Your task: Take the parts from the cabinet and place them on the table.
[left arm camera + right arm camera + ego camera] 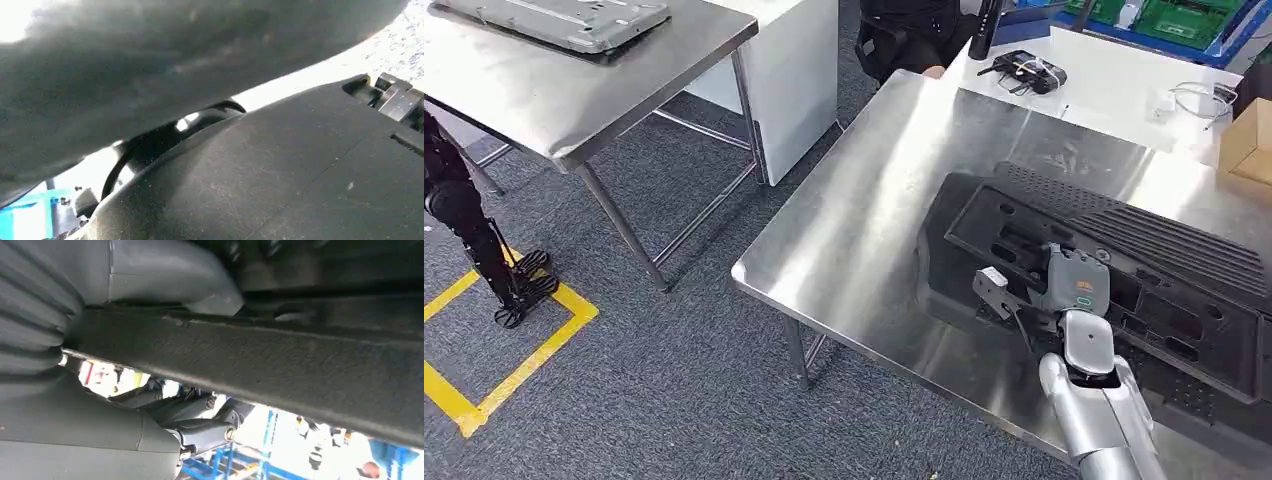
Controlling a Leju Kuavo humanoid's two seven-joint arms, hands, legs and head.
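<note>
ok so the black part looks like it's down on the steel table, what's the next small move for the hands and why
Probably open the right hand and draw it clear. The black plastic panel seems to lie flat on the steel table, and the right wrist view shows the thumb and fingers clamped over its edge. Whether the left hand has any grip on the panel cannot be told, so leave any move of it for afterwards.

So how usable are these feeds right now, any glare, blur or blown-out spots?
Head view: sharp, but the steel table throws broad glare beside the black part. Left wrist view: the robot's own hand sits so close it is soft and blurred, with the background blown out white. Right wrist view: the part's edge is dark and underexposed against a bright, washed-out background.
</note>
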